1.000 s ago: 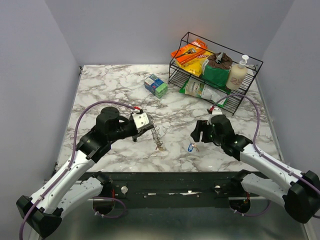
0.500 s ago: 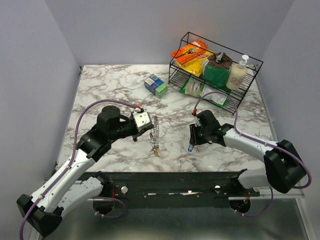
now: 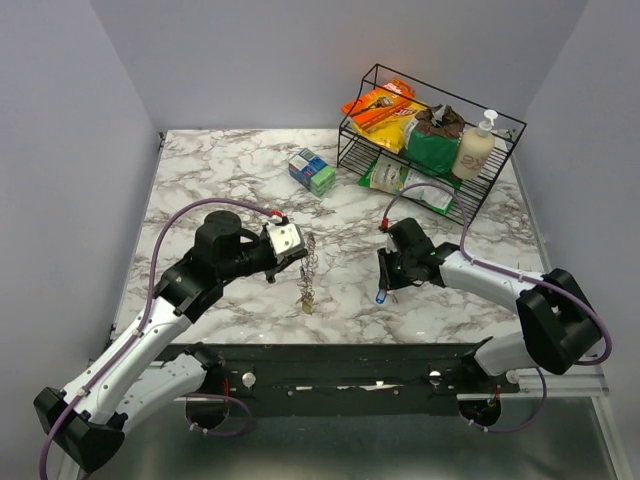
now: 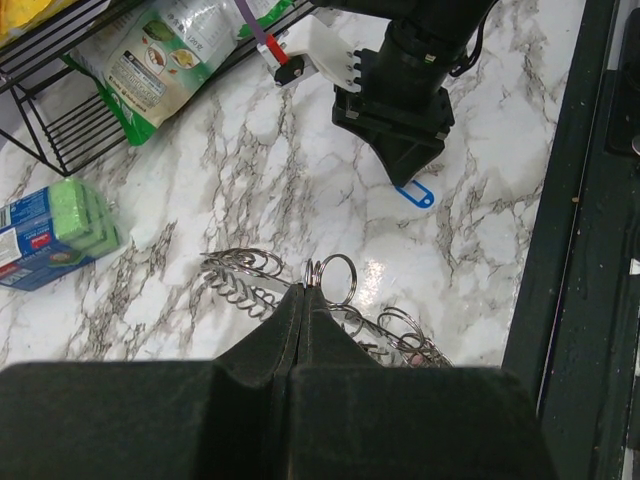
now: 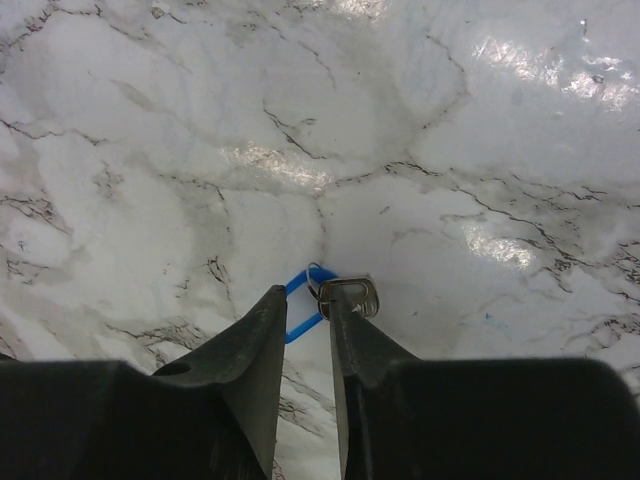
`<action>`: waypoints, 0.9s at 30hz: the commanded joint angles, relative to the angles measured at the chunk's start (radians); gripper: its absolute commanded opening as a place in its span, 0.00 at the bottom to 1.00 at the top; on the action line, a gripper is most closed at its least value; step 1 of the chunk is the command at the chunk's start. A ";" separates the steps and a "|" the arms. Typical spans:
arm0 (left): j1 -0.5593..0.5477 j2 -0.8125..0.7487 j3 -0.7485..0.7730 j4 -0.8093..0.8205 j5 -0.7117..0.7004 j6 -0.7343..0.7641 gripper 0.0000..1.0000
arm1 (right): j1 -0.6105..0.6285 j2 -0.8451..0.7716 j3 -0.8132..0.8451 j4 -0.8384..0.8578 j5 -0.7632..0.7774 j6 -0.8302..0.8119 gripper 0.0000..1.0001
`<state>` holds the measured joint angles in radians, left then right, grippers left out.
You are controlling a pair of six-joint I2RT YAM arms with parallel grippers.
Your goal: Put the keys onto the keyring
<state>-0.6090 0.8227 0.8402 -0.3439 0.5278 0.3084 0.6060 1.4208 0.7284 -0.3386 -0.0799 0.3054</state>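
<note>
Picking up the blue-headed key [image 5: 305, 308] looked to be the step in hand. It lay flat on the marble table [image 3: 220, 170] in front of the right arm, its blue plastic head and silvery metal part showing just past the fingertips in the right wrist view. The right gripper [image 5: 308, 296] pointed down at it with the jaws a narrow gap apart and the key's head in line with that gap. Nothing showed them clamped on it.

To the left, apart from that key, the keyring [image 4: 240, 280] hung clear of the table. This coiled silvery loop was pinched in the left gripper [image 4: 303, 296], whose jaws were pressed together on the wire. A few keys [image 3: 307, 303] and small split rings dangled beneath it.

The next move probably called for a firm pinch on the key's head, then a lift and a carry across to the coil — with the key's small ring lined up against an end of the wire, which would be fiddly.

Further out, a blue-and-green packet [image 3: 313, 172] sat toward the back of the table. The black wire rack [image 3: 500, 130] held snack bags and a soap bottle [image 3: 475, 145] in the far right corner — all well apart from the work. Nothing stood between the two grippers.
</note>
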 commanded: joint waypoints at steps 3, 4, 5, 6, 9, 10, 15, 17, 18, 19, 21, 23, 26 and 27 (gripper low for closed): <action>0.002 -0.010 0.046 0.006 -0.023 0.006 0.00 | 0.008 0.012 0.026 -0.022 -0.020 0.008 0.29; 0.002 -0.010 0.046 0.003 -0.022 0.008 0.00 | 0.006 0.010 0.029 -0.025 -0.015 0.011 0.29; 0.003 -0.010 0.049 0.003 -0.022 0.008 0.00 | 0.006 0.010 0.031 -0.030 -0.015 0.011 0.29; 0.003 -0.011 0.051 0.003 -0.022 0.008 0.00 | 0.006 0.010 0.034 -0.034 -0.015 0.011 0.29; 0.002 -0.011 0.050 0.003 -0.025 0.009 0.00 | 0.006 0.018 0.035 -0.040 -0.011 0.009 0.27; 0.003 -0.014 0.050 0.000 -0.026 0.008 0.00 | 0.006 0.021 0.040 -0.045 -0.008 0.009 0.27; 0.003 -0.014 0.050 0.000 -0.025 0.009 0.00 | 0.006 0.030 0.043 -0.054 0.002 0.009 0.28; 0.002 -0.014 0.053 -0.001 -0.023 0.008 0.00 | 0.006 0.033 0.048 -0.059 0.003 0.008 0.28; 0.002 -0.014 0.053 0.000 -0.022 0.008 0.00 | 0.008 0.035 0.048 -0.060 0.003 0.006 0.28; 0.002 -0.013 0.054 -0.001 -0.022 0.008 0.00 | 0.008 0.036 0.048 -0.063 0.005 0.006 0.28; 0.002 -0.011 0.053 -0.001 -0.020 0.008 0.00 | 0.008 0.036 0.049 -0.068 0.017 0.006 0.28; 0.002 -0.010 0.053 -0.001 -0.020 0.008 0.00 | 0.008 0.044 0.052 -0.079 0.025 0.004 0.28; 0.002 -0.010 0.054 0.000 -0.017 0.008 0.00 | 0.006 0.050 0.057 -0.089 0.038 0.012 0.28; 0.002 -0.008 0.053 -0.001 -0.015 0.006 0.00 | 0.006 0.050 0.057 -0.089 0.042 0.014 0.28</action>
<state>-0.6090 0.8230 0.8562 -0.3679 0.5114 0.3099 0.6079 1.4551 0.7521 -0.3904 -0.0769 0.3130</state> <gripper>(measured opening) 0.009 0.285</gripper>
